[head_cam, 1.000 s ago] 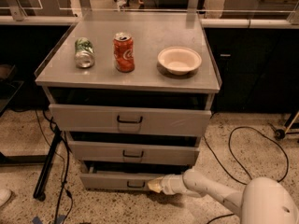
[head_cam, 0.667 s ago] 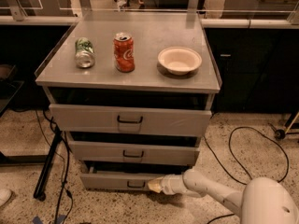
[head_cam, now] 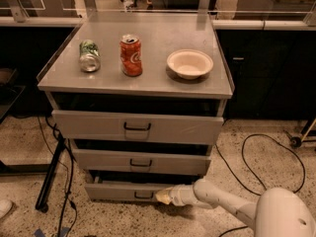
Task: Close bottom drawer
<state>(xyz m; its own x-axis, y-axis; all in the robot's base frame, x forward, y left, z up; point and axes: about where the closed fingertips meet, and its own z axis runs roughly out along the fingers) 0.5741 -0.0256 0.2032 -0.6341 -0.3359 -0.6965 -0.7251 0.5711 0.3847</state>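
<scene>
A grey metal cabinet (head_cam: 224, 105) with three drawers stands on a speckled floor (head_cam: 19, 142), and its flat top serves as a bench (head_cam: 163, 38). At the lower right, the robot's rounded white body (head_cam: 284, 216) fills the corner. Its pale arm (head_cam: 222, 201) reaches leftward, low over the floor, toward the foot of the cabinet.

The top drawer (head_cam: 173, 128) has the tallest and widest front, and the middle drawer (head_cam: 98, 159) below it is narrower. The bottom drawer (head_cam: 113, 190) is the lowest and narrowest. It stands a little way out of the cabinet, with a dark gap showing above its front.

A black cable (head_cam: 245, 147) loops across the floor to the right of the cabinet. On the bench, a cream bowl (head_cam: 190, 63) sits toward the right. A red can (head_cam: 131, 55) stands upright near the middle. A green can (head_cam: 89, 56) lies on its side to the left of the red one, apart from it.

The pincer (head_cam: 163, 197) is at the bottom drawer's front, against its right part and just beside the small black handle (head_cam: 143, 195). Whether the pincer is apart or together cannot be told.
</scene>
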